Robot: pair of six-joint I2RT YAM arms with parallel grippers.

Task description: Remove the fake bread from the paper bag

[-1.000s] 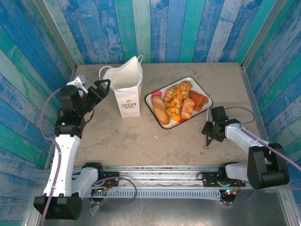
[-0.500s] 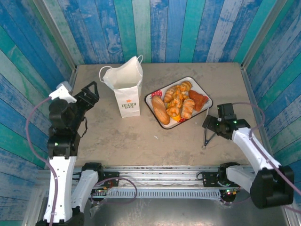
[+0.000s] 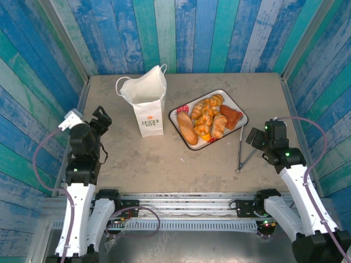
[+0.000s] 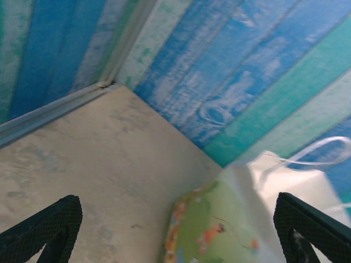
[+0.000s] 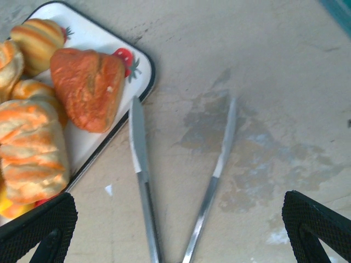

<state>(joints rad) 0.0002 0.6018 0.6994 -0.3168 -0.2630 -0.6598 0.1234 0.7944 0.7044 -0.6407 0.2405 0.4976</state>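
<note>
Showing the tabletop [image 3: 164,161] near the end of the unloading task, with every position given relative to the strawberry-print tray [image 3: 173,115].

The paper bag [image 3: 149,107] stands upright just left of the tray and does not touch it. Its mouth is crumpled partly closed and its cord handles are slack.

The left gripper [image 3: 102,116] hangs well to the left of the tray, beyond the bag. Its jaws are spread wide and hold nothing. The right gripper [image 3: 253,136] hangs near the tray's right corner, its jaws equally wide and empty.

A pair of metal tongs [image 3: 241,152] lies flat on the table just right of the tray, free of either gripper. One blade tip rests close against the tray's rim.

The fake bread [image 3: 207,119] is heaped on the tray:
- The tan oblong loaf [image 3: 187,129] lies along the left edge.
- The golden ridged croissants [image 3: 211,102] fill the middle.
- The reddish-brown roll [image 3: 231,116] sits at the right end.

Progress, as a judgement: the visible pastries are all out of the bag, so the task looks done or nearly so. The bag's interior is hidden, so whether a piece remains inside cannot be told.
</note>
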